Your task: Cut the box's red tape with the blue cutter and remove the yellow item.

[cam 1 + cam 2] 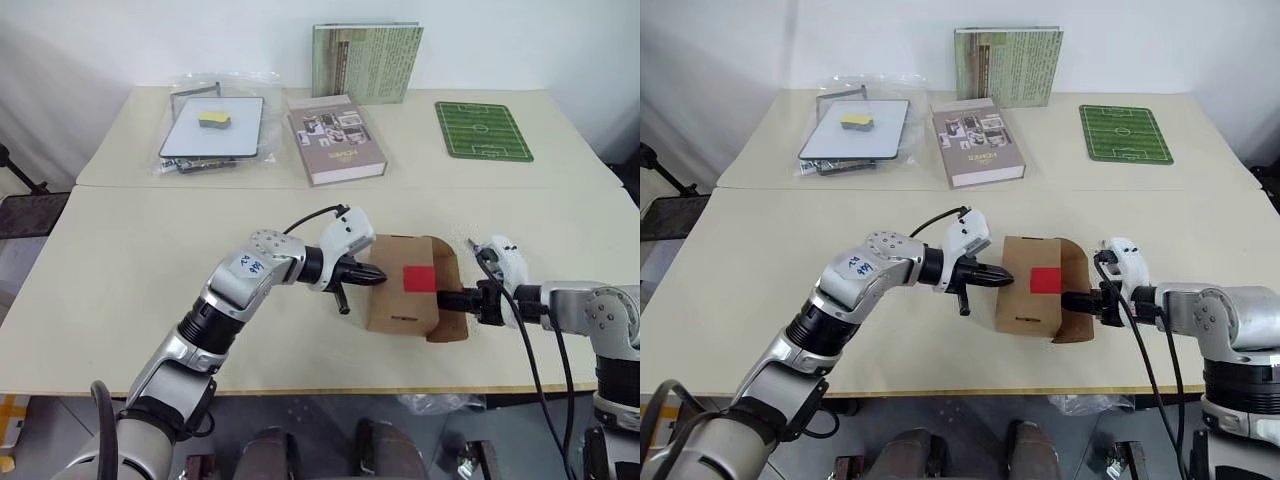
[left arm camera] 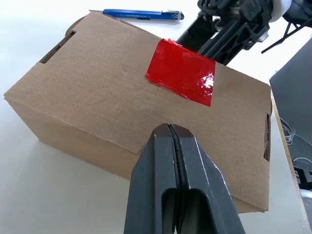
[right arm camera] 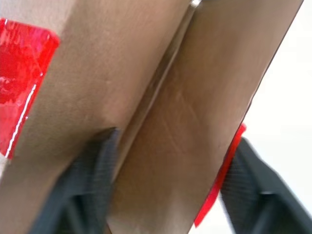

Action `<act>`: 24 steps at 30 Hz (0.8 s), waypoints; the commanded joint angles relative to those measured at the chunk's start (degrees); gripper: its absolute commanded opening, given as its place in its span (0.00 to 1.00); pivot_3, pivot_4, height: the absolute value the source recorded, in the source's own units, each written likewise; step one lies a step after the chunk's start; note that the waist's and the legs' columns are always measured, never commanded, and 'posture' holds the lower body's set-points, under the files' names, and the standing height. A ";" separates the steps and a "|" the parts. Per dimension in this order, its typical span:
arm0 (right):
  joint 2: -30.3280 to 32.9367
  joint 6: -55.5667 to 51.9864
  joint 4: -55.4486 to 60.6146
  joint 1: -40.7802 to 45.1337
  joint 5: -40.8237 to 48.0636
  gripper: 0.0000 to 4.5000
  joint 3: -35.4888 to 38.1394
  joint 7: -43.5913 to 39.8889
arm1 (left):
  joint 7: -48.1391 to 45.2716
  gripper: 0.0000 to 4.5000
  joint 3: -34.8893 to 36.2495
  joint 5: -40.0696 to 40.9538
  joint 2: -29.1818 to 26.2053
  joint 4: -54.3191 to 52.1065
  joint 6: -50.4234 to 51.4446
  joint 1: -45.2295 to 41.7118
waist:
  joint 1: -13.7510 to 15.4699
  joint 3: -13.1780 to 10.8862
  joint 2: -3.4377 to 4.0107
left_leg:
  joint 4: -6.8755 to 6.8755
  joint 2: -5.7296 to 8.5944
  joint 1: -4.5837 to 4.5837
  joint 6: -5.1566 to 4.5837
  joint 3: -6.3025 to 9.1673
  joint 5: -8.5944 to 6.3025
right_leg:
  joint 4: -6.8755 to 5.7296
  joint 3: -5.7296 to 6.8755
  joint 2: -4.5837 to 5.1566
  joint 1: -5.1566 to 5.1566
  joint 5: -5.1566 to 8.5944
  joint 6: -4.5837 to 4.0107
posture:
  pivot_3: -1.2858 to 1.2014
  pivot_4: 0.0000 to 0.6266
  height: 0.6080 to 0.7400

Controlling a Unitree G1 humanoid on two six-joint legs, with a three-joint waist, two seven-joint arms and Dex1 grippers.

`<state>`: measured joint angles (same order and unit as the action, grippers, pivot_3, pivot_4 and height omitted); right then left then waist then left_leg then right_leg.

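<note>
At mid-table, the box (image 1: 405,298) has its tape (image 1: 418,278) already split. The left gripper (image 2: 171,134), clenched empty, braces its left side; the right gripper (image 3: 170,161) is closing on the raised flap (image 3: 195,122). Peel slowly, keeping the brace firm. The cutter (image 2: 141,14) lies to the right of the box.

Cream table (image 1: 120,290) — box (image 1: 400,300), blue cutter (image 2: 141,14).

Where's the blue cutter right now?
The blue cutter lies on the table in the left wrist view, just beyond the box, on its far side from that gripper.
</note>
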<state>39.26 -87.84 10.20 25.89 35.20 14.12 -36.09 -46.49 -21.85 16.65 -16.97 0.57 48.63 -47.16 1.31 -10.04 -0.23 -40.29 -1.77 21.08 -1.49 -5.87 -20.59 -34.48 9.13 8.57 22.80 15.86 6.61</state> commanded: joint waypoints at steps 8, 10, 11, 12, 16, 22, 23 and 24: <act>1.21 -4.66 7.90 4.51 6.49 0.00 3.10 7.94 | -0.51 0.00 -0.63 -1.26 -0.27 0.04 -0.34 -0.05 | 0.19 -0.03 0.07 | 0.01 0.02 0.11 0.00 0.01 0.00 | 0.01 0.00 0.04 0.10 -0.01 0.01 | 0.52 0.24 1.00; 2.58 -4.66 8.47 5.53 8.87 0.00 2.92 10.63 | -0.52 0.00 -0.62 -1.32 -0.17 0.22 -0.56 -0.03 | 0.17 -0.04 0.09 | 0.02 0.02 0.13 -0.01 0.01 0.00 | 0.02 -0.01 0.04 0.11 -0.01 0.02 | 0.52 0.24 1.00; 3.58 -4.66 8.84 6.16 10.99 0.00 2.73 12.40 | -0.51 0.00 -0.62 -1.38 -0.06 0.38 -0.75 -0.01 | 0.14 -0.04 0.09 | 0.03 0.03 0.13 -0.01 0.00 0.00 | 0.02 -0.02 0.04 0.12 -0.01 0.02 | 0.52 0.24 1.00; 4.55 -4.66 9.30 6.95 13.26 0.00 2.46 14.46 | -0.46 0.00 -0.59 -1.46 0.10 0.62 -0.98 0.01 | 0.15 -0.05 0.11 | 0.03 0.04 0.13 -0.01 -0.01 0.00 | 0.02 -0.01 0.04 0.13 -0.01 0.02 | 0.52 0.24 1.00; 7.14 -4.66 9.56 8.91 22.93 0.00 1.82 22.80 | -0.33 0.00 -0.47 -1.88 0.65 1.20 -1.74 0.23 | 0.15 -0.06 0.12 | 0.05 0.03 0.14 -0.01 -0.01 0.00 | 0.04 -0.01 0.04 0.15 -0.01 0.02 | 0.52 0.24 1.00; 12.45 -4.66 9.21 12.16 40.28 0.00 -0.75 38.42 | 0.46 0.00 0.78 -2.40 1.86 2.55 -3.24 0.08 | 0.19 -0.07 0.12 | 0.08 -0.02 0.17 -0.04 -0.02 -0.01 | 0.06 -0.02 0.09 0.17 -0.02 0.03 | 0.52 0.24 1.00; 13.90 -4.66 9.25 13.07 42.92 0.00 -1.66 40.59 | 0.64 0.00 1.06 -2.52 2.00 2.97 -3.62 -0.05 | 0.17 -0.07 0.12 | 0.08 -0.02 0.17 -0.04 -0.02 -0.01 | 0.07 -0.01 0.08 0.18 -0.02 0.03 | 0.52 0.24 1.00; 14.98 -4.66 9.10 13.75 45.26 0.00 -2.36 42.60 | 0.76 0.00 1.25 -2.61 2.09 3.27 -3.89 -0.14 | 0.17 -0.07 0.12 | 0.08 -0.02 0.19 -0.05 -0.03 -0.01 | 0.07 -0.03 0.09 0.19 -0.02 0.04 | 0.52 0.24 1.00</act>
<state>52.68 -92.21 16.95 37.76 74.18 12.04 3.56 -46.66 -20.44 14.83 -15.98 3.30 45.66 -47.15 1.48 -10.11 -0.11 -40.20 -1.79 21.28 -1.54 -5.91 -20.60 -34.40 9.09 8.66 23.01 15.84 6.65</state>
